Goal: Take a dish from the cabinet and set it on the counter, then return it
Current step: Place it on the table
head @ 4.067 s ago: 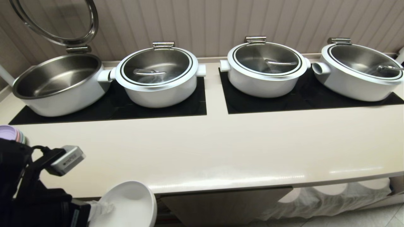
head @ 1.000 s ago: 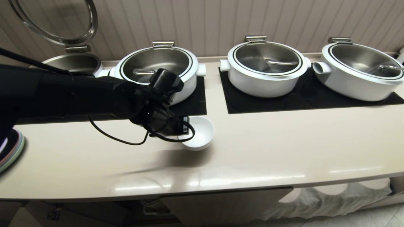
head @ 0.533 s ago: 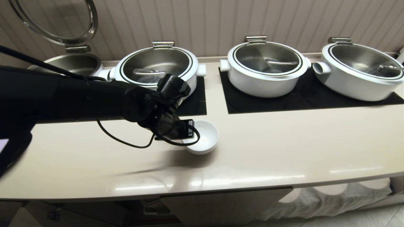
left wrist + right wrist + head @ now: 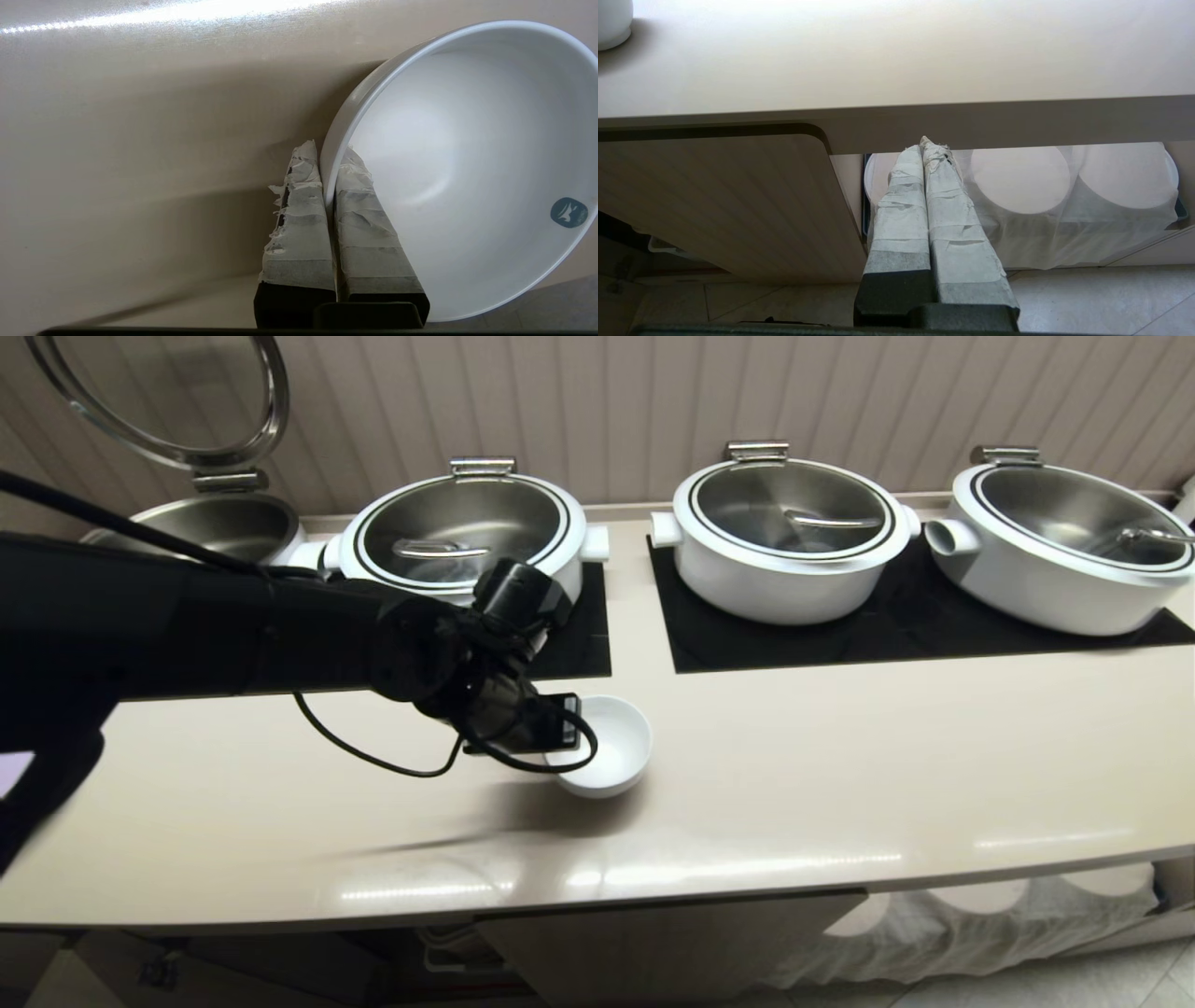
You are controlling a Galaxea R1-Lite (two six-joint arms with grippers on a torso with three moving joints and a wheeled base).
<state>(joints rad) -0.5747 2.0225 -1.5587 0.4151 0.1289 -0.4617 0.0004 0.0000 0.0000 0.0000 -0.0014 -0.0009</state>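
The dish (image 4: 611,747) is a small white bowl, low over the middle of the cream counter (image 4: 840,775). My left gripper (image 4: 566,728) reaches in from the left and is shut on the bowl's near rim. In the left wrist view one taped finger (image 4: 299,214) lies outside the dish (image 4: 467,163) and the other inside, with the counter (image 4: 140,140) beneath. Whether the bowl's foot touches the slab is hidden. The cabinet's ribbed door (image 4: 653,938) shows under the counter's front edge. My right gripper (image 4: 927,142) hangs shut and empty beside the cabinet door (image 4: 714,200).
Several white pots with steel-and-glass lids stand on black panels (image 4: 887,635) along the back; the leftmost pot (image 4: 219,523) has its lid raised. Cloth-covered stacks of plates (image 4: 1020,179) sit under the counter at the right.
Four seconds ago the bowl was above the counter's front edge at the lower left. Over the last second my left arm has carried it slightly right and lower over the counter.
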